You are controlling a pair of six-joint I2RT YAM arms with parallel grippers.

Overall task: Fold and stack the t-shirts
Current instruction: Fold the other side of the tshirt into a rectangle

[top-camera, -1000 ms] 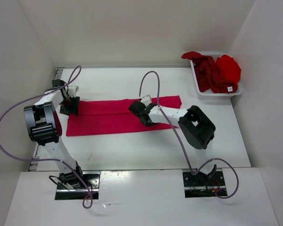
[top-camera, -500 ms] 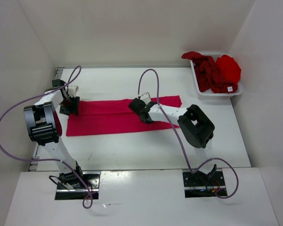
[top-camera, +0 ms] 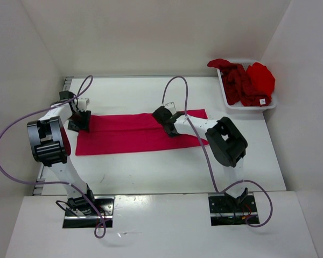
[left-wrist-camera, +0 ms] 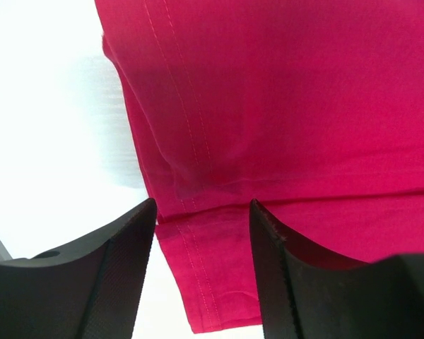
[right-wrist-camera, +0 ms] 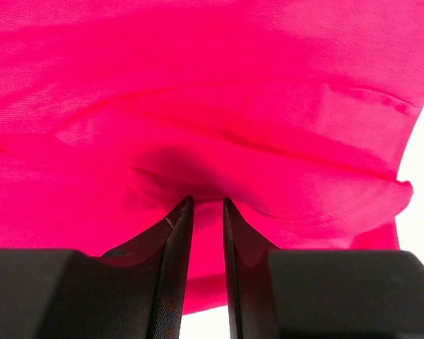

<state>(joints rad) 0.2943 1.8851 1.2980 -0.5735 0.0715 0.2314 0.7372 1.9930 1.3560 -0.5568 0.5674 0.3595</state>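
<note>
Left gripper (left-wrist-camera: 203,210): jaws wide apart, holding nothing, crimson t-shirt (top-camera: 124,134) hem directly beneath. Right gripper (right-wrist-camera: 207,203): nearly closed, over a pucker of it. Judged mid-fold; next, close the right gripper on the shirt. Beyond, remaining t-shirts (top-camera: 247,83) fill the basket (top-camera: 223,88).

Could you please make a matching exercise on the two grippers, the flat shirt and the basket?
Things:
1. left gripper
2. right gripper
3. crimson cloth t-shirt
4. white plastic mesh basket

States:
a. far right corner, holding red cloth garments
b. jaws nearly together over a cloth fold
c. lying as a flat strip on the white table
d. jaws apart over the shirt's edge

Pairs: 1-d, 2-b, 3-c, 4-a
</note>
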